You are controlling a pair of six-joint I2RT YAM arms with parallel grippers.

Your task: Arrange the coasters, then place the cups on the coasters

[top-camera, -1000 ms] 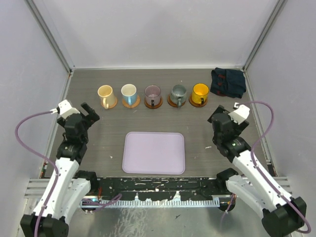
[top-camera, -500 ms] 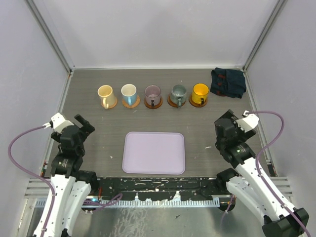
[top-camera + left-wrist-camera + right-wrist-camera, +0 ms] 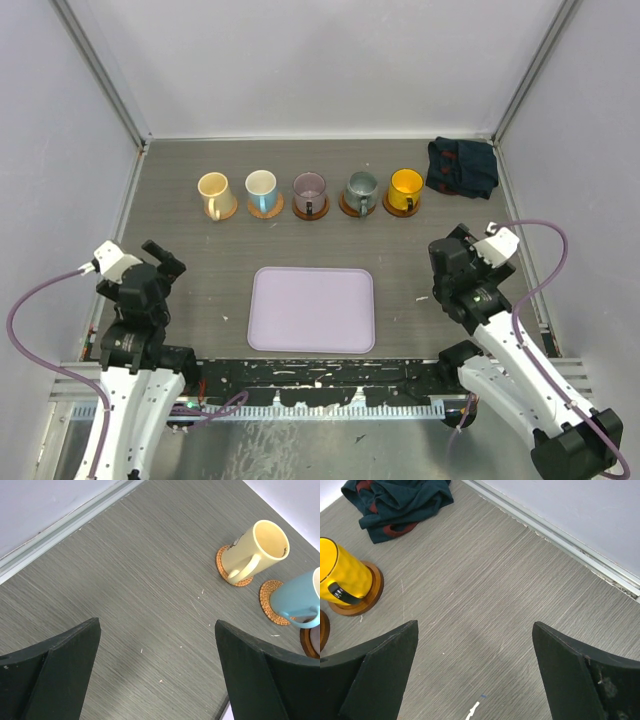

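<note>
Grey wood-grain table point(image 3: 200, 280) fills the floor of a booth with pale walls. Along its far side five cups stand in a row, each on its own round brown coaster. From left to right they are a cream cup point(image 3: 213, 190), a light blue cup point(image 3: 261, 187), a purple cup point(image 3: 309, 189), a grey-green cup point(image 3: 360, 188) and a yellow cup point(image 3: 405, 187). The coasters point(image 3: 266, 211) show as rims under the cups. A dark folded cloth point(image 3: 461, 166) lies in the far right corner, just beside the yellow cup. A lavender tray point(image 3: 312, 309) sits near the front edge, between the two arms.

The left gripper point(image 3: 156, 625) hangs over bare table near the left side, its jaws spread wide with nothing between them. The right gripper point(image 3: 475, 625) is likewise spread wide and holds nothing, over bare table near the right side, well short of the yellow cup and the cloth.
</note>
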